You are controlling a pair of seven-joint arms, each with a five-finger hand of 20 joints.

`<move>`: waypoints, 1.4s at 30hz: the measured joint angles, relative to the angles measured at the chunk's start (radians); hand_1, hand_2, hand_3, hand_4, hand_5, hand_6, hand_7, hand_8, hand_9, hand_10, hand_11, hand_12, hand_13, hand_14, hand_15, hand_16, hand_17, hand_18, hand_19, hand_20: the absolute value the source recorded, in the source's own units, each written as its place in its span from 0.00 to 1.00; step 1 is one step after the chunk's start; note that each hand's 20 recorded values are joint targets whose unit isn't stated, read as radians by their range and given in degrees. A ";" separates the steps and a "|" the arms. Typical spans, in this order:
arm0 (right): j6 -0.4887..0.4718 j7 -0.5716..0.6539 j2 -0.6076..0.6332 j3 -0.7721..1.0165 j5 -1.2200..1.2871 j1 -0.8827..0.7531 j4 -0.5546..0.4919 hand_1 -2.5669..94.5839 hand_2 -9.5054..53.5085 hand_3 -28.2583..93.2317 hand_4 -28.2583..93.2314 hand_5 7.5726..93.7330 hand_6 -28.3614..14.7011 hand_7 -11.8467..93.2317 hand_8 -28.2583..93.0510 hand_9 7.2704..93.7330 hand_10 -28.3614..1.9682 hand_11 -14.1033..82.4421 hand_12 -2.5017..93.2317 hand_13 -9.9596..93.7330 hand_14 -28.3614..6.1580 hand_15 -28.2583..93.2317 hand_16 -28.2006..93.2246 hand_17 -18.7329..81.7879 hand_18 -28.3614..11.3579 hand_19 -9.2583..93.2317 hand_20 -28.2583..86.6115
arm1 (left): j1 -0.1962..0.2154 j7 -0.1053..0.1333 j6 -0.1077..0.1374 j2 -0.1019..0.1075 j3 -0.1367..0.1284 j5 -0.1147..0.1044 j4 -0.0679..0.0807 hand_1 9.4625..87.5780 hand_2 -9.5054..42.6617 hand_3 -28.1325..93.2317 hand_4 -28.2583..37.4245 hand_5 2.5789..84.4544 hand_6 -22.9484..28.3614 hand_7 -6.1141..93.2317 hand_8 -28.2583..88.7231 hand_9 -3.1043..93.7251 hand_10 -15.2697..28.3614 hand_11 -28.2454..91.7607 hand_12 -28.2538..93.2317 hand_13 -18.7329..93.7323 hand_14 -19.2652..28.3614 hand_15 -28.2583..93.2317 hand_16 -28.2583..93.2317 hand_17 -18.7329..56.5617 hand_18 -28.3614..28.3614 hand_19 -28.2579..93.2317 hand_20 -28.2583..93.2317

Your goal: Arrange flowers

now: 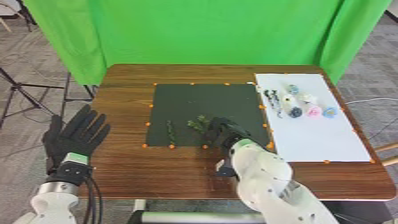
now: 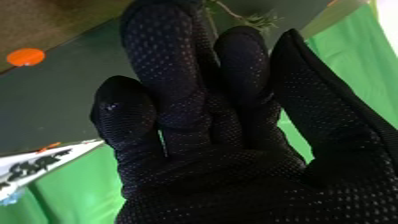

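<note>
Head view, left hand: the left hand (image 1: 73, 136) is wide, across the left edge of the worktop (image 1: 126, 172).
Mat: leafy sprig (image 1: 199, 123) lies just beside the right hand (image 1: 222, 131); thin stem (image 1: 171, 132) near the lower left corner of the dark mat (image 1: 213, 97).
White sheet: separated from the mat by a narrow strip; pink flower (image 1: 314, 111) and blue flower (image 1: 330, 112) near its right edge.
Right wrist view, right hand: partly closed, fingers curled; cannot tell whether it touches the sprig beyond its fingertips.
Mat edge: orange dot (image 2: 26, 57) alongside.
</note>
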 measured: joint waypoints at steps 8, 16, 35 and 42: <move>0.023 0.004 0.001 0.010 0.032 -0.001 0.004 0.31 0.37 0.86 0.12 0.61 0.49 0.76 0.45 0.78 0.24 0.27 0.17 0.89 0.52 0.62 0.47 0.71 0.21 1.00 0.56 | -0.002 -0.002 0.005 -0.001 0.004 0.000 0.001 0.18 0.42 0.82 0.00 0.44 0.60 0.25 0.15 0.37 0.67 0.41 0.32 0.36 0.71 0.55 0.16 0.18 0.76 0.53 0.31; 0.067 0.083 0.035 -0.004 -0.043 -0.001 -0.051 0.26 0.35 0.83 0.13 0.70 0.46 0.62 0.13 0.81 0.25 0.28 0.19 0.89 0.48 0.64 0.48 0.69 0.13 1.00 0.59 | -0.001 0.004 0.005 -0.001 0.003 -0.001 0.001 0.19 0.43 0.83 0.00 0.44 0.60 0.25 0.15 0.37 0.67 0.41 0.32 0.36 0.71 0.55 0.16 0.18 0.76 0.53 0.30; 0.148 0.243 0.234 0.090 -0.192 0.212 0.172 0.31 0.02 0.77 0.07 0.60 0.43 0.21 0.18 0.83 0.38 0.47 0.29 0.84 0.47 0.77 0.53 0.68 0.09 1.00 0.62 | 0.012 0.027 0.006 0.010 0.001 0.019 -0.007 0.19 0.42 0.83 0.00 0.43 0.60 0.25 0.15 0.36 0.67 0.41 0.32 0.36 0.71 0.55 0.16 0.18 0.75 0.53 0.30; 0.130 0.221 0.248 0.012 -0.127 0.306 0.280 0.32 0.00 0.76 0.05 0.58 0.45 0.21 0.18 0.83 0.39 0.49 0.30 0.84 0.48 0.78 0.54 0.68 0.09 1.00 0.63 | 0.011 0.024 0.006 0.008 0.001 0.019 -0.006 0.19 0.42 0.82 0.00 0.43 0.60 0.25 0.15 0.36 0.67 0.41 0.32 0.36 0.71 0.55 0.16 0.18 0.75 0.53 0.31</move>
